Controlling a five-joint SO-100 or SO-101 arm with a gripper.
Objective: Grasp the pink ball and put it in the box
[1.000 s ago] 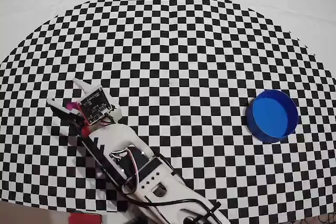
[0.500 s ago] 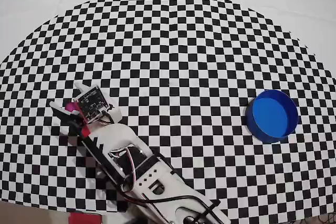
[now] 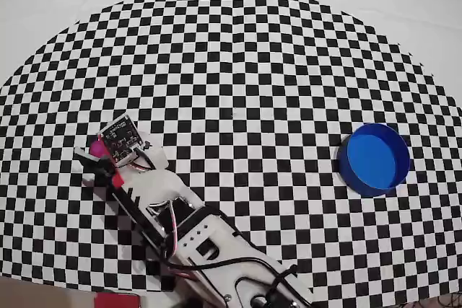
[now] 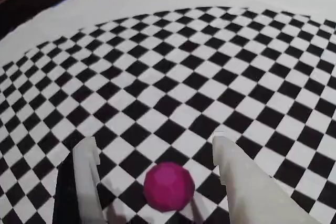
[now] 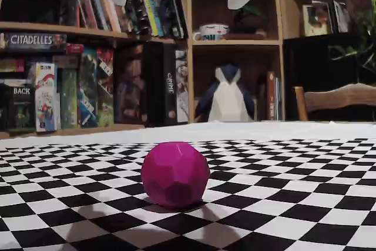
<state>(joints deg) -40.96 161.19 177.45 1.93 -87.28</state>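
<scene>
The pink ball (image 4: 168, 187), round with no long axis, sits on the checkered bench (image 4: 210, 77) between wide-open, empty fingers (image 4: 86, 169).

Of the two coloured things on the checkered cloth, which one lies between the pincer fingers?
The pink ball: it sits between the open pincer fingers, untouched. The blue box stands far off, at the overhead view's right.

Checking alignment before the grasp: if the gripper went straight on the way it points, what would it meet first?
The pink ball, lying between the open fingers on the checkered cloth; depth is unclear.
</scene>
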